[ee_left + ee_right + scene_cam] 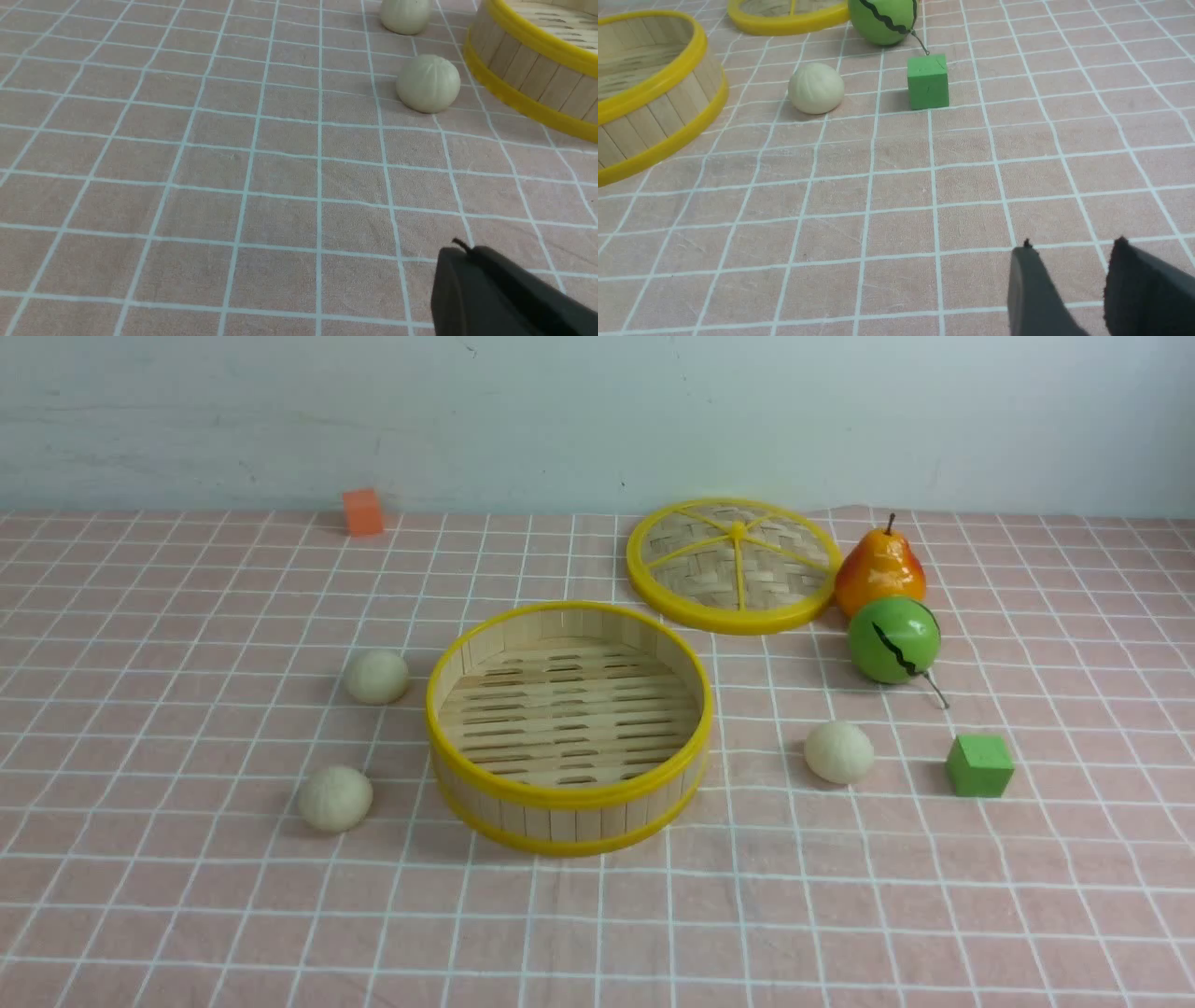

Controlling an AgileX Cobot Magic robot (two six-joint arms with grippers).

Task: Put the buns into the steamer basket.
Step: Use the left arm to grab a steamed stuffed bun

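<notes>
Occupying the counter (pixel 597 924) in the front view: one bamboo steamer basket (pixel 569 728), empty; two pale buns, the farther bun (pixel 377 677) and the nearer bun (pixel 335 799), left of it; a third bun (pixel 839 752) to its right, between basket and green cube (pixel 980 765). Left wrist view: left claw (pixel 462 249), closed, holding nothing, apart from the buns. Right wrist view: right claw (pixel 1073 245), fingers parted, nothing between them, well apart from the third bun.
</notes>
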